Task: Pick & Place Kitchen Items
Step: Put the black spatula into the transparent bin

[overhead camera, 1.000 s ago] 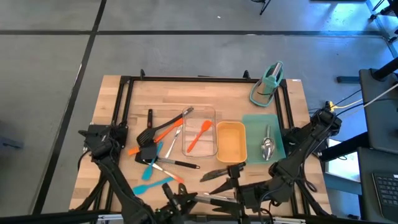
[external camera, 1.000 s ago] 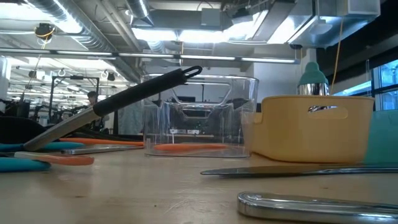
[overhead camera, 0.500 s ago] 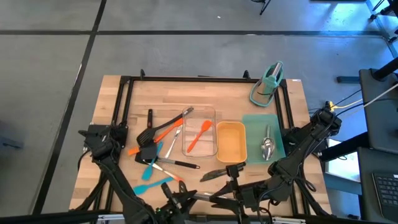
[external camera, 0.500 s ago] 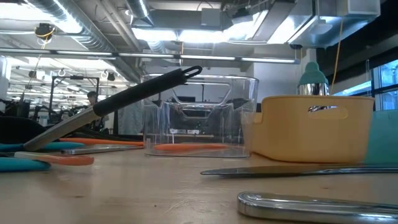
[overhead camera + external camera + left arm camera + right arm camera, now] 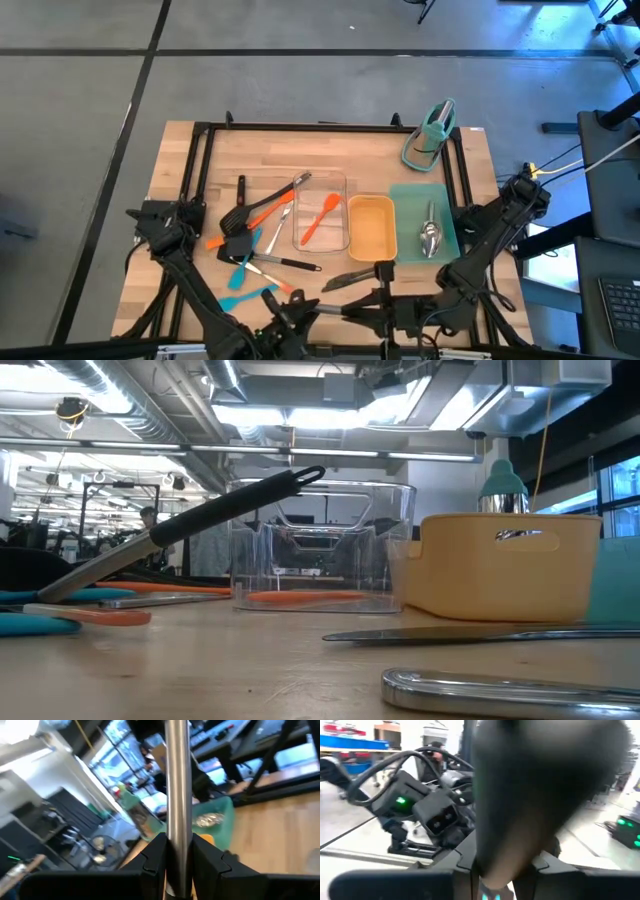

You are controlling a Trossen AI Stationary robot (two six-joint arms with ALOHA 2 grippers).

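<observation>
Right tool [image 5: 383, 272] has shut on black turner [image 5: 352, 277] — left tool [image 5: 174, 865] grips steel rod [image 5: 178, 780], near table edge.

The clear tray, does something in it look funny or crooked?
No. A black-handled tool sticks up tilted in front of the clear tray, handle poking above it and its other end down on the table, rather than lying flat inside like the orange spatula.
</observation>
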